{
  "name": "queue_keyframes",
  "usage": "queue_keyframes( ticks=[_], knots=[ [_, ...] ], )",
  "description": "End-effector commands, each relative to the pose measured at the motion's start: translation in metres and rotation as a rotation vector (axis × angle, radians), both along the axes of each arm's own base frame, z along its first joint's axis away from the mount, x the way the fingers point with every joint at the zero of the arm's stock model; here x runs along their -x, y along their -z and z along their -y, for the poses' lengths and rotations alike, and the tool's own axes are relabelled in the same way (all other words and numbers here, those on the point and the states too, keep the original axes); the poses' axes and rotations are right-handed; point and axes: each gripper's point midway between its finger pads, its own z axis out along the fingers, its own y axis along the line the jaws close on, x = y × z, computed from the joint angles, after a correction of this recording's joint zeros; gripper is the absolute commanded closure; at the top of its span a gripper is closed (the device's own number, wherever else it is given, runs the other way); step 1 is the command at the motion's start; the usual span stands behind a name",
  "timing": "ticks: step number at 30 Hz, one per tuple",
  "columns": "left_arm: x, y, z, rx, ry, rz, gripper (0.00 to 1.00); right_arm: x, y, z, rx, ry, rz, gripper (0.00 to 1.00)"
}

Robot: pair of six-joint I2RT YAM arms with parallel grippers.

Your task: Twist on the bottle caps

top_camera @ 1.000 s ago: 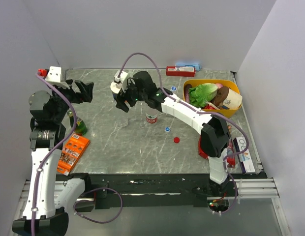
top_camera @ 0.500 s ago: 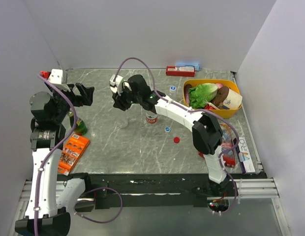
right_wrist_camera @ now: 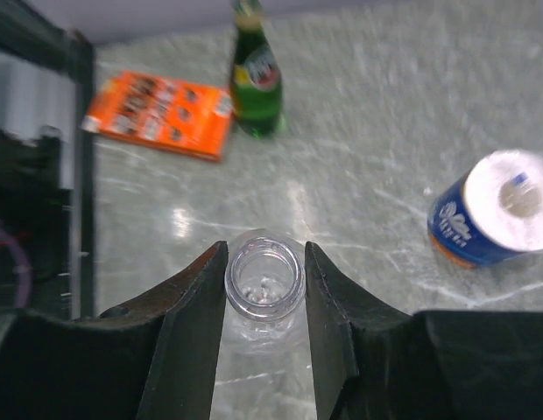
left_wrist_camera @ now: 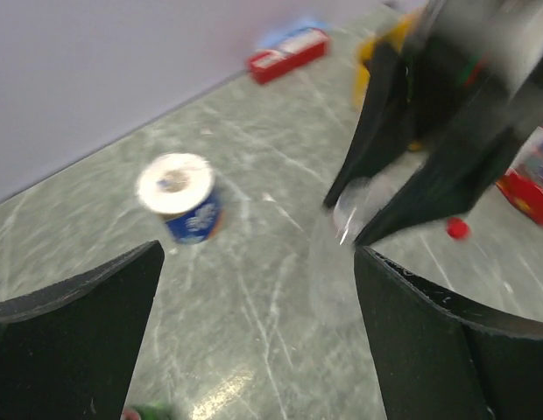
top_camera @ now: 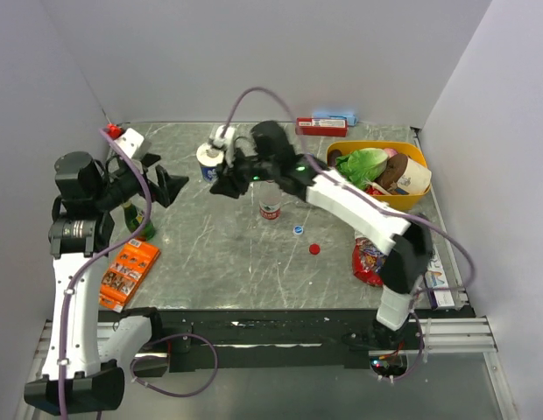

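My right gripper (right_wrist_camera: pixel 265 255) is shut on the neck of a small clear bottle (right_wrist_camera: pixel 293 290) that has no cap; the open mouth sits between the two fingers. From above, that gripper (top_camera: pixel 228 184) is left of the table's centre. A second bottle (top_camera: pixel 270 207) with a red label band stands just right of it. One blue cap (top_camera: pixel 298 230) and the red cap (top_camera: pixel 314 248) lie loose nearer the front. My left gripper (top_camera: pixel 164 178) is open and holds nothing, left of the held bottle (left_wrist_camera: pixel 334 262). Its jaws (left_wrist_camera: pixel 258 324) frame table, with the paper roll and the held bottle beyond.
A blue-wrapped paper roll (top_camera: pixel 208 157) stands behind the right gripper. A green bottle (top_camera: pixel 138 223) and an orange box (top_camera: pixel 123 271) sit at the left edge. A yellow bowl (top_camera: pixel 413 198) of food is at the right, with a red packet (top_camera: pixel 368 258) in front of it.
My right gripper has shut on the clear bottle's neck and its arm has swung a little to the right. My left gripper has moved right, toward that bottle, still open.
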Motion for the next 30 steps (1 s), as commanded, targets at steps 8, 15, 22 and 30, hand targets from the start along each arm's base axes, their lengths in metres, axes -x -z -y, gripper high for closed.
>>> queue_keyframes(
  ticks=[8,15,22,30],
  knots=[
    [0.061,0.038,0.065,0.077,0.487,0.025,0.04,0.073,-0.149,0.06,-0.274,-0.126,0.04,0.92],
    [0.071,0.041,0.106,0.082,0.639,-0.034,0.04,0.073,-0.15,0.053,-0.297,-0.139,0.002,0.93],
    [0.063,0.054,0.122,0.113,0.635,-0.106,0.04,0.087,-0.176,0.046,-0.38,-0.231,-0.054,0.95],
    [0.068,0.057,0.136,0.123,0.721,-0.14,0.04,0.091,-0.189,0.042,-0.433,-0.253,-0.078,0.95]
  ],
)
